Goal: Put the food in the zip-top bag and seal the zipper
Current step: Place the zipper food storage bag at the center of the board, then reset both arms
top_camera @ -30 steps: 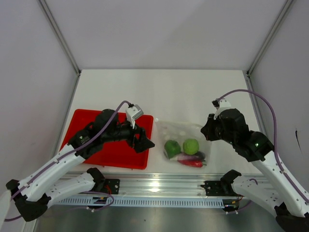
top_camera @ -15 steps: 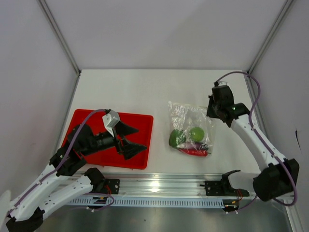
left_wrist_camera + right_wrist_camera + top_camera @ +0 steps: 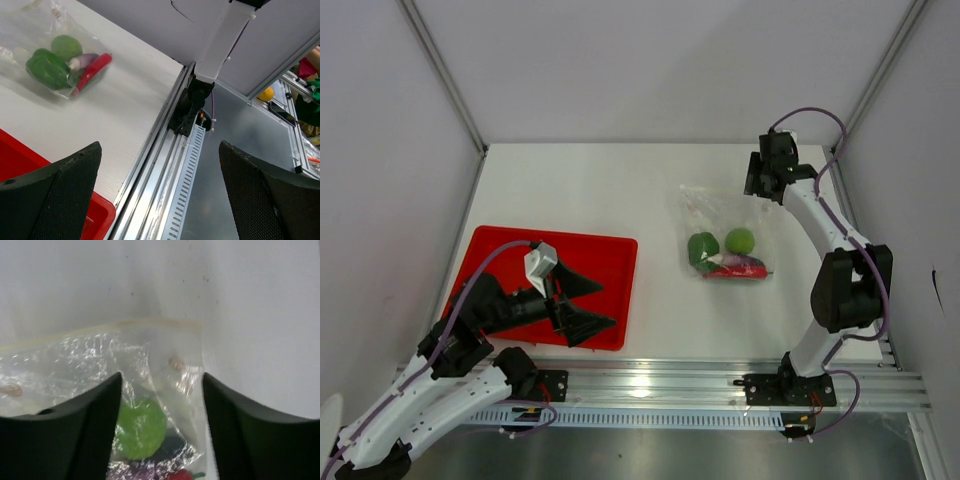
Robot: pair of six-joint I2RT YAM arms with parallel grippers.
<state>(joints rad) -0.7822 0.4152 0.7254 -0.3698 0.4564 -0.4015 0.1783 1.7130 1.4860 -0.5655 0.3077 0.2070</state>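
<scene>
Right fingers (image 3: 75,440) and left fingers (image 3: 50,195) both spread, gripping nothing; food (image 3: 725,255) sits inside bag (image 3: 715,205).

Bag lies flat on surface (image 3: 600,190) under the right fingers, with the food showing between them and the zipper (image 3: 150,321) strip just past their tips. Left fingers hang over tray (image 3: 495,250), well apart from the bag. Loading looks done: no food seen outside the bag. What's left, by my reading, is the seal; can't tell whether the zipper is pressed shut anywhere.
</scene>
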